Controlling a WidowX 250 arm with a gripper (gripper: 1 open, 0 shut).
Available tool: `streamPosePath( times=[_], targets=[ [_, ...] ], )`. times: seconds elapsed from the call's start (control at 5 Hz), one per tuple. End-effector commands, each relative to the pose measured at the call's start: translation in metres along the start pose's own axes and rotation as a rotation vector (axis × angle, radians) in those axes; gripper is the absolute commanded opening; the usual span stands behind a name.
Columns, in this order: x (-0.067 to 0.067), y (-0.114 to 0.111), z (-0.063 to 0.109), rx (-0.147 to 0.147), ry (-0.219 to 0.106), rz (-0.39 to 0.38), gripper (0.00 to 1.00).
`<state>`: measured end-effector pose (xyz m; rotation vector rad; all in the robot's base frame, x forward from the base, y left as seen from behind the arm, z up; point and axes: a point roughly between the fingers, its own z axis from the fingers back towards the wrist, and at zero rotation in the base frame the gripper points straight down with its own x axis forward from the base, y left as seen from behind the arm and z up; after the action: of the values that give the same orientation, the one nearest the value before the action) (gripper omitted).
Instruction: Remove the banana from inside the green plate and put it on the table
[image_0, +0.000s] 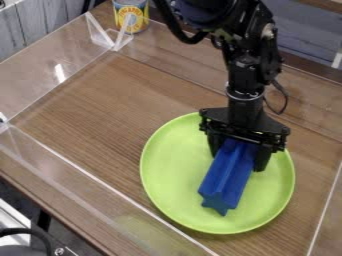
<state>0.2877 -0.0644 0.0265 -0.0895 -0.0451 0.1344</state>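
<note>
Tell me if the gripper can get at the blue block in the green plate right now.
Yes. The gripper is already closed on the upper end of the blue block in the green plate, a finger on each side.

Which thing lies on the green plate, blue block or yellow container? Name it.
The blue block lies on the green plate, under the gripper; the yellow container stands far behind.
</note>
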Motion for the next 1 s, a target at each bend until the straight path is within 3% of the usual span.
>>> streamPosePath(
  times=[0.0, 0.4, 0.8],
  targets=[
    [0.007, -0.010, -0.001, -0.006, -0.021, -0.100, 0.00],
    [0.001, -0.029, 0.006, 0.012, -0.018, -0.055, 0.00],
    [-0.007, -0.029, 0.012, 0.021, -0.003, -0.129, 0.00]
  ],
)
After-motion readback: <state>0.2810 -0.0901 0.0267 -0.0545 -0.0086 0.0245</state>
